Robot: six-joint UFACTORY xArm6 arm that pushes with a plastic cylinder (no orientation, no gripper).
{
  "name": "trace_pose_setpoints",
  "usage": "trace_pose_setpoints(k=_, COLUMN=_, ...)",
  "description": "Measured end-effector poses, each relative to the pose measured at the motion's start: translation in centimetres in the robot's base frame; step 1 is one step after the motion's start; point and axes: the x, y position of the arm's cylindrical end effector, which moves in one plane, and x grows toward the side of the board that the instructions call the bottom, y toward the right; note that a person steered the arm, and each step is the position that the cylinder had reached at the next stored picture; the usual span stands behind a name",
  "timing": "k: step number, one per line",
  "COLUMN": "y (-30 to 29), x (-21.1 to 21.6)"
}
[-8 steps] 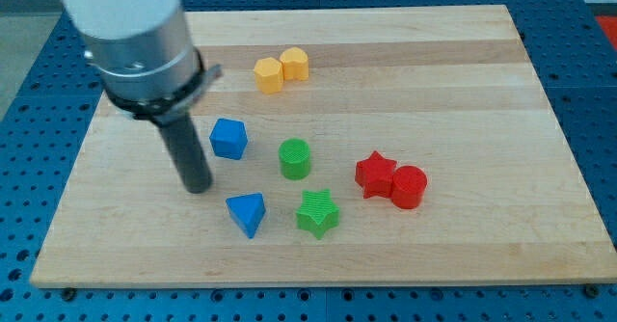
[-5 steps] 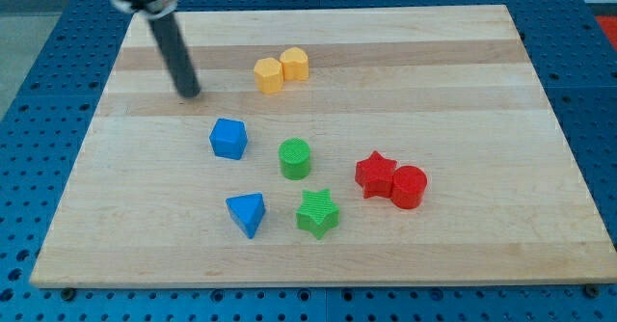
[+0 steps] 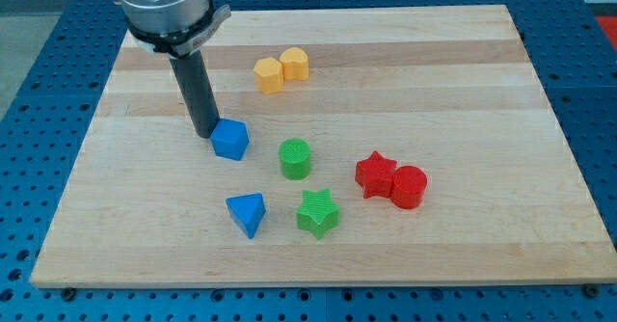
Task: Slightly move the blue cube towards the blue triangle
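Observation:
The blue cube (image 3: pixel 230 140) lies left of the board's middle. The blue triangle (image 3: pixel 247 212) lies below it, toward the view's bottom. My tip (image 3: pixel 205 132) is on the board right at the cube's upper left corner, touching it or nearly so. The dark rod rises from there to the arm's grey body at the view's top left.
A green cylinder (image 3: pixel 295 158) sits right of the cube and a green star (image 3: pixel 317 213) right of the triangle. A red star (image 3: pixel 376 174) and red cylinder (image 3: pixel 409 187) touch at the right. Two yellow blocks (image 3: pixel 281 70) lie near the top of the wooden board (image 3: pixel 463 81).
My tip went from left of the cube up toward the view's top left, then came back down to the cube's upper left corner. The cube has shifted barely, if at all.

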Motion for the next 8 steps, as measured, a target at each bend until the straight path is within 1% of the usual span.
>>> trace_pose_setpoints(k=2, y=0.0, x=4.1)
trace_pose_setpoints(k=3, y=0.0, x=2.2)
trace_pose_setpoints(k=4, y=0.0, x=-3.5)
trace_pose_setpoints(k=5, y=2.6, x=-5.0)
trace_pose_setpoints(k=8, y=3.1, x=-1.3)
